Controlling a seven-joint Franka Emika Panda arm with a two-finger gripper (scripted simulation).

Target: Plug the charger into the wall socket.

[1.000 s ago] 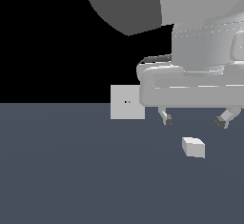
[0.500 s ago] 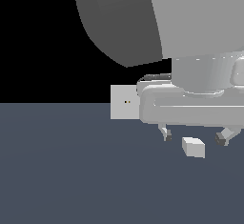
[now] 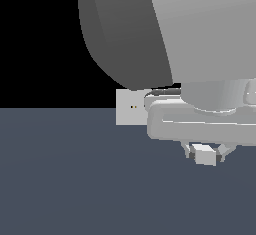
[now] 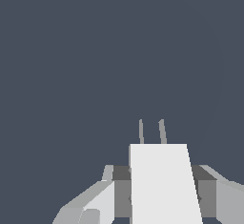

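Observation:
The charger (image 3: 204,155) is a small off-white block on the dark floor at the exterior view's right. My gripper (image 3: 205,157) is down over it, with one finger on each side, shut on the charger. In the wrist view the charger (image 4: 162,180) sits between the dark pads (image 4: 122,189), and its two thin prongs (image 4: 162,131) point away from the hand. The wall socket (image 3: 127,113) is a pale upright square panel with two tiny dots. It stands farther back, to the left of the hand, and the hand hides its right edge.
The large grey arm body (image 3: 165,34) fills the upper right of the exterior view. The dark grey-blue floor (image 3: 75,179) stretches across the lower half.
The hand has come down over the charger, and the fingers have closed in from a wide spread to its sides. The charger has not moved.

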